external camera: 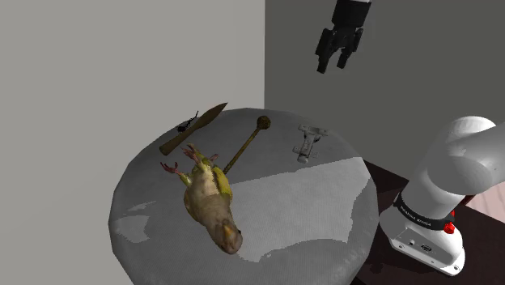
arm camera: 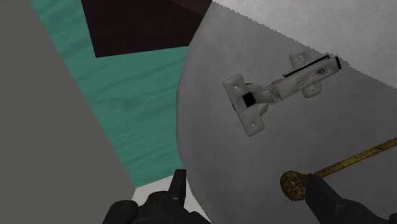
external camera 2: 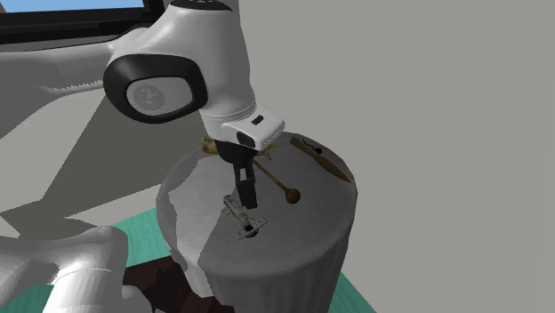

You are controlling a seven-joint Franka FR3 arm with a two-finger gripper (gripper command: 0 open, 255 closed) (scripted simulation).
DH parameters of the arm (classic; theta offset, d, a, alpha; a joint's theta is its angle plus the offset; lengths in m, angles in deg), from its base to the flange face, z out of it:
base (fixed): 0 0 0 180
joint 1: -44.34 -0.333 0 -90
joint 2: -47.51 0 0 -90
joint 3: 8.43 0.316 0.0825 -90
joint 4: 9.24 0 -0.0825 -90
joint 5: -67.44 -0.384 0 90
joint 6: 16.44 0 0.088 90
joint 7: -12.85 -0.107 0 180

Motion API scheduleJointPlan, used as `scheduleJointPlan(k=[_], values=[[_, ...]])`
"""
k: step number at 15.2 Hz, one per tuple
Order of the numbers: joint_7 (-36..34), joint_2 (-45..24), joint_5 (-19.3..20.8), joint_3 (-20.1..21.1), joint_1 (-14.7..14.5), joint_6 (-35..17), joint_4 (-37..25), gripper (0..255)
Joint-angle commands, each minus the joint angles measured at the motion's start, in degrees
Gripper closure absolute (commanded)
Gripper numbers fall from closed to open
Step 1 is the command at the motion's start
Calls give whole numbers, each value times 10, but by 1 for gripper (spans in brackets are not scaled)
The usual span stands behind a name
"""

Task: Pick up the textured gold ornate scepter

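1. Pincer state: the pincer (external camera: pixel 333 65) hangs well above the bench (external camera: pixel 307 210) with its fingers spread and nothing between the pads.
2. Target location: the gold scepter (external camera: pixel 245 147) lies flat near the middle of the bench. Its knobbed head points toward the far rim. Its thin shaft slants down toward the yellow-green bird (external camera: pixel 212 194).
3. Alignment: in the wrist view the scepter's head (arm camera: pixel 293 184) sits just inside one finger (arm camera: pixel 321 191), not centred in the gap. The shaft runs off to that side.
4. Risk, wrong object: the grey hinge (arm camera: pixel 277 92) lies near the head. A descent that drifts that way would likely close on the hinge instead.
5. Risk, off-centre grip: closing from this offset would probably push the head sideways, or catch only the round knob, which may slip out.
6. Risk, rolling: the shaft looks slim and round. A finger landing on top of it could roll it away.
7. Risk, clutter: the shaft's lower end lies just beside the bird, and contact cannot be told. A grasp there may snag the bird.
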Motion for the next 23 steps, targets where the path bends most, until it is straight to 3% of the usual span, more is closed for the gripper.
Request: scheduleJointPlan(k=[1,7,14,19,23], values=[[0,0,0,0,0,0,0,0],[-218,-8,-47,117,25,-45,34,0],[-476,-92,-79,259,73,-102,8,0],[-671,-196,-59,366,129,-141,-48,0],[-847,-312,4,453,181,-165,-110,0]])
